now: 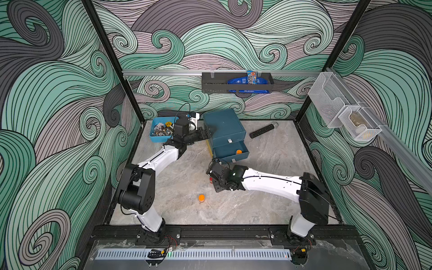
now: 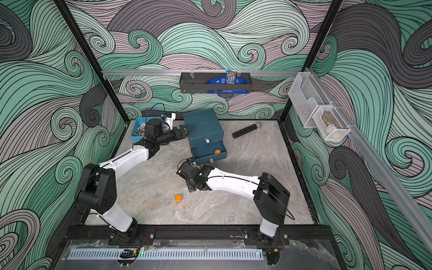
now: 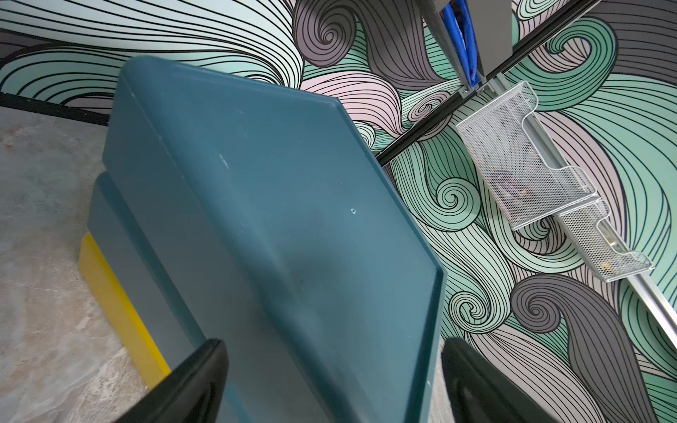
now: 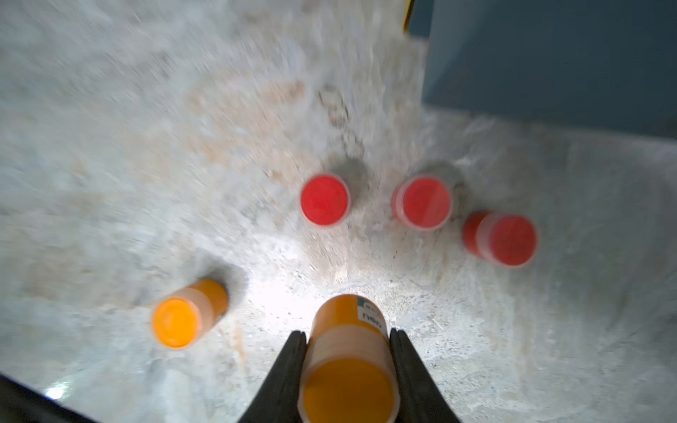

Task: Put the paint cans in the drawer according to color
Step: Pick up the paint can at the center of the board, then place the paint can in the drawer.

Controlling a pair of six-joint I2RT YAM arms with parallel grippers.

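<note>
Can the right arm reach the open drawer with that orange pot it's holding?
Probably yes. The right gripper, shut on the orange pot, is close in front of the drawer, which is pulled out and open on top. Only three red pots sit between, likely low enough to clear.

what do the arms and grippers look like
The left arm and right arm share smooth white link shells, bulky black joint housings and thin black cables along them. The left gripper and right gripper have slim, tapering black fingers.
</note>
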